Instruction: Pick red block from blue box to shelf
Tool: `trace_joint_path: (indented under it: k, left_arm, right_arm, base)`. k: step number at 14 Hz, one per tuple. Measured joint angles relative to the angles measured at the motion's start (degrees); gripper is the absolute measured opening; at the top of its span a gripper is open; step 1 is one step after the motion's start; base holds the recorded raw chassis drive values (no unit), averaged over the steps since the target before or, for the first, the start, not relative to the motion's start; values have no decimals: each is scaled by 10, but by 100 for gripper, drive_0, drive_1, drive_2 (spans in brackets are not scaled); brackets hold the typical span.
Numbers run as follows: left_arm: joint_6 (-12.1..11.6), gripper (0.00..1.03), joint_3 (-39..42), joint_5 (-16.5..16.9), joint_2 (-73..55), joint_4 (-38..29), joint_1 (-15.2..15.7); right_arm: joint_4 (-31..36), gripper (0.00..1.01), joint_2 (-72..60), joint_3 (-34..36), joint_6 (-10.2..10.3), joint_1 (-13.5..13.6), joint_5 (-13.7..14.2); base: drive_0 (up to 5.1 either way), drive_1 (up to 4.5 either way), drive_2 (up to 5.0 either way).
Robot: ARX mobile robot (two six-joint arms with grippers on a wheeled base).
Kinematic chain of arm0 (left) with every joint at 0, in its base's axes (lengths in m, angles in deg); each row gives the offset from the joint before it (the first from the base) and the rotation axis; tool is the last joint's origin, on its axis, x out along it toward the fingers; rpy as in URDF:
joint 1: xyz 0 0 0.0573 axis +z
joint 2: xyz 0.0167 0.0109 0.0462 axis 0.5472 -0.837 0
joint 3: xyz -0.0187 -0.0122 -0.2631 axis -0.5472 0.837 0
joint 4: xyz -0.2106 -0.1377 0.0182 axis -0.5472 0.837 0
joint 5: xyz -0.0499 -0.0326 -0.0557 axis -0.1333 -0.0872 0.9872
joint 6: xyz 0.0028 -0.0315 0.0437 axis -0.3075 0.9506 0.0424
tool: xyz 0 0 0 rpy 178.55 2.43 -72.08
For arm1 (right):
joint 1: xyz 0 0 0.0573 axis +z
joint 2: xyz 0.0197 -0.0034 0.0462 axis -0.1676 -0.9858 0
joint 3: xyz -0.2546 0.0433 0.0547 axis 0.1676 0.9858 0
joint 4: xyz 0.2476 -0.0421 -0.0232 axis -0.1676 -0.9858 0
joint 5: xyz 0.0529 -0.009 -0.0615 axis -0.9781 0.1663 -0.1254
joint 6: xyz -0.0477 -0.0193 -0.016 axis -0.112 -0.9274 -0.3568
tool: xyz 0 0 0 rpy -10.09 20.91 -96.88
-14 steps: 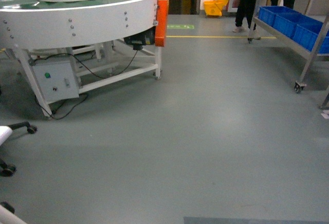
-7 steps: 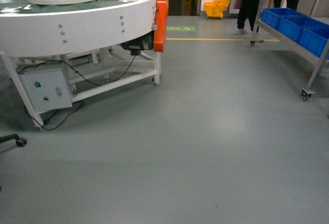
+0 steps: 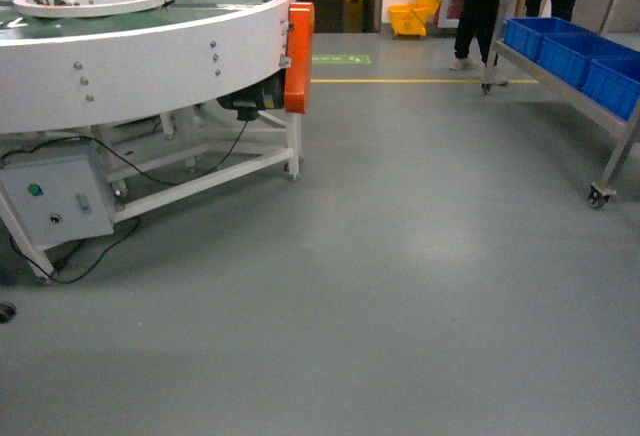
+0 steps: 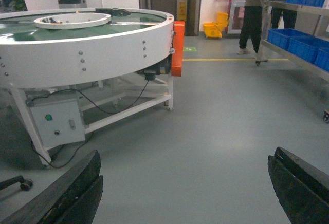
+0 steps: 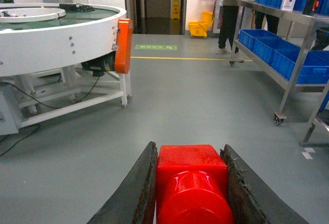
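Observation:
In the right wrist view, the glossy red block (image 5: 191,165) sits stud toward the camera, clamped between both dark fingers of my right gripper (image 5: 188,148), which is shut on it above the grey floor. My left gripper (image 4: 185,157) is open, its two fingers wide apart with only floor between them. The steel shelf (image 3: 612,116) on caster wheels stands at the right, also seen as the shelf (image 5: 291,64) in the right wrist view. The blue box is out of view. Neither gripper shows in the head view.
A large round white conveyor table (image 3: 130,56) with an orange guard (image 3: 298,56), a control box (image 3: 55,201) and loose cables fills the left. Dark blue crates (image 3: 560,41) sit on the shelf. A person (image 3: 478,11) stands beyond it, near a yellow mop bucket (image 3: 415,14).
The head view has shifted: the round table has slid left, the office chair has nearly left the view, and the shelf's caster sits a little lower and further right.

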Motion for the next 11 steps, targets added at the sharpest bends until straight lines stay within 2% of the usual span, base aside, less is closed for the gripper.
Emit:
trace_joint_path:
  k: [11]
  left_arm:
    - [0,98,0,0,0,1,0]
  right_arm:
    - [0,28,0,0,0,0,0]
  base:
    - [-2,407,-412]
